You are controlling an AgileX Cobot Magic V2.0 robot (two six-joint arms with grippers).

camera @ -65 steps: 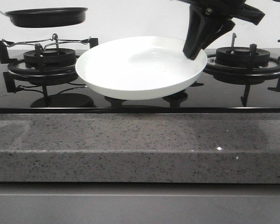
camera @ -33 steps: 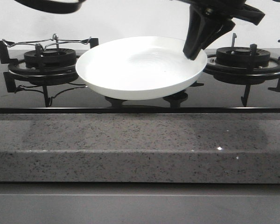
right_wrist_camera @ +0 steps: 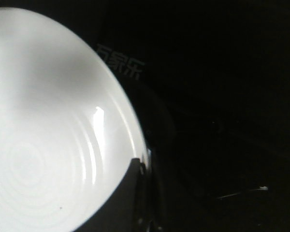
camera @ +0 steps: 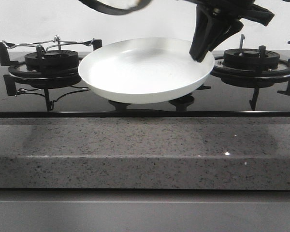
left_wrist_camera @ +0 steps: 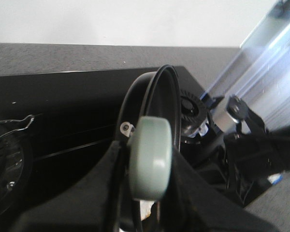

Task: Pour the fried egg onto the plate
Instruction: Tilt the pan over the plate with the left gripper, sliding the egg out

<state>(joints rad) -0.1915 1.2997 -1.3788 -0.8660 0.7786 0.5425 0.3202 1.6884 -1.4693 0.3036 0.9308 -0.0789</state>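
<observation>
The white plate [camera: 145, 70] is held above the black hob between the burners, and nothing lies on it. My right gripper [camera: 201, 54] is shut on its right rim; in the right wrist view a finger [right_wrist_camera: 130, 193] lies over the plate's edge [right_wrist_camera: 48, 145]. The black frying pan [camera: 117, 6] is tilted at the top edge of the front view, above the plate's far left. My left gripper [left_wrist_camera: 150, 181] is shut on the pan's pale green handle [left_wrist_camera: 150, 159], with the pan [left_wrist_camera: 152, 92] seen edge-on. The fried egg is not clearly visible.
A left burner [camera: 50, 60] with a wire grate and a right burner [camera: 251, 60] flank the plate on the glossy black hob [camera: 232, 99]. A speckled grey stone counter edge [camera: 145, 150] runs along the front.
The pan has risen from above the left burner, moved right and tilted over the plate's far side. The plate and right gripper have not moved.
</observation>
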